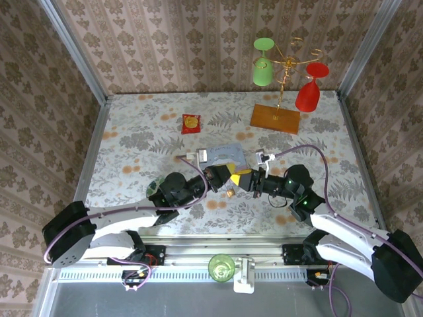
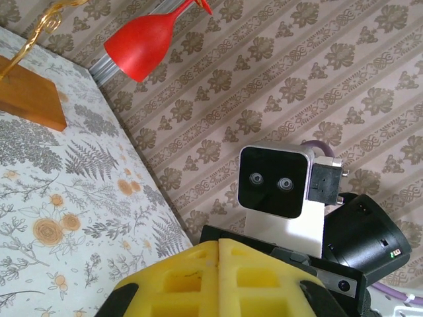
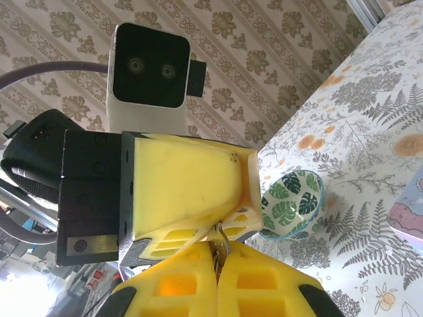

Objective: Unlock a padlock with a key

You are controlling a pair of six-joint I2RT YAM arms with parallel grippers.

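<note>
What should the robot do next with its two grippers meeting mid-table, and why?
Probably opening the left gripper and drawing it away, leaving the padlock to the right gripper. Shut, it pinches a small metal piece, key or shackle unclear, right against the shut left gripper, with the brass body just below; the padlock is probably being passed from left to right.

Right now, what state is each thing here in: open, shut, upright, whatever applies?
Left gripper: shut.
Right gripper: shut on a small metal piece, key or shackle unclear.
Padlock: by the meeting tips; locked or not, too small to tell.
Green glass: hanging upside down on the rack.
Red glass: hanging upside down too.
Bowl: upright, looks empty.
</note>
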